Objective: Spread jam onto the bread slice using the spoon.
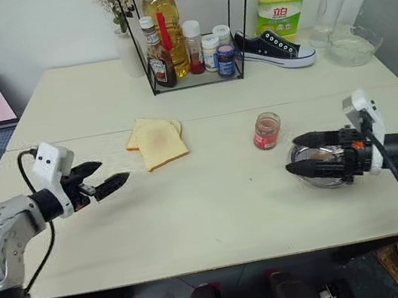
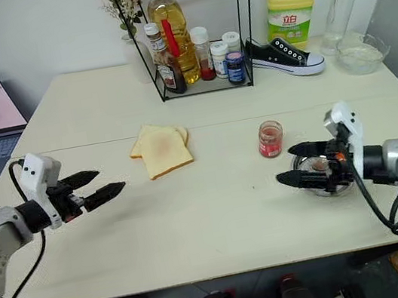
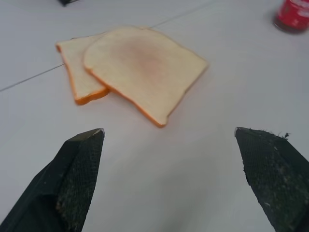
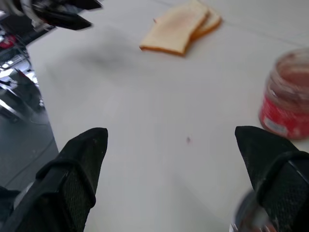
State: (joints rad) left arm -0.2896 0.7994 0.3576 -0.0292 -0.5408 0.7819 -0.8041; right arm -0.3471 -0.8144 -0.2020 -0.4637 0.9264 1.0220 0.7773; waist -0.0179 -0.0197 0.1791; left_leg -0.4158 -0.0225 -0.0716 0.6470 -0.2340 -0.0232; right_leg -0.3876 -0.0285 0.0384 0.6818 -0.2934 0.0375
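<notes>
I have both grippers spread wide and holding nothing. My right gripper (image 2: 301, 165) hangs over the near-right part of the table (image 1: 219, 222), directly above a small metal bowl (image 2: 317, 172); something shiny glints at the bowl's rim in the right wrist view, possibly the spoon, but I cannot tell. The jam (image 1: 266, 131) sits in its jar just to the far left of that bowl, so the right arm is much the nearer to it. The bread slice (image 1: 160, 142) lies left of centre, overlapping a second slice (image 3: 77, 67), ahead and to the right of my left gripper (image 1: 108, 176).
</notes>
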